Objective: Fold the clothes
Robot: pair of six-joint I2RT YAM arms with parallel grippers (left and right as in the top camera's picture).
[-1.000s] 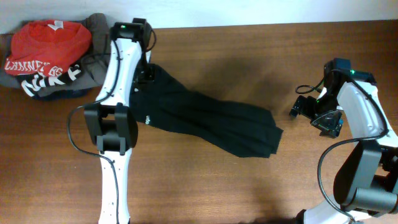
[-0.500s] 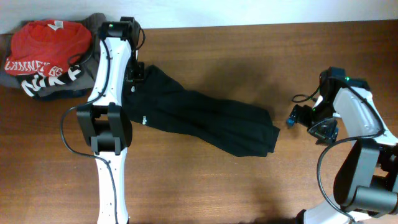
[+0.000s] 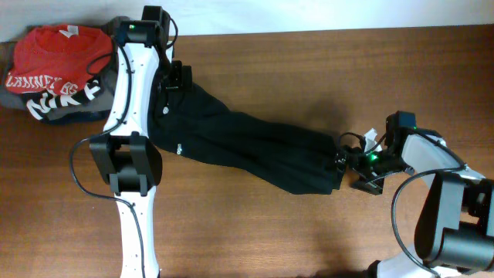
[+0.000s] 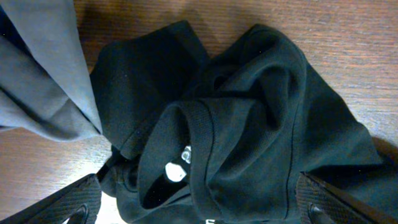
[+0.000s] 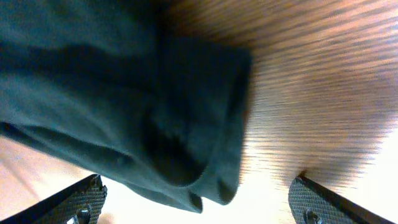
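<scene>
Your right gripper (image 5: 199, 200) has swung in from well clear of the plain black soft fabric shirt (image 3: 255, 147), stretched between both grippers; its jaws stand wide apart, empty, the hem (image 5: 211, 124) just ahead of them, so a grab looks ready. Farther off, your left gripper (image 4: 199, 200) has edged away: jaws spread wide, empty, collar (image 4: 208, 115) directly ahead.
</scene>
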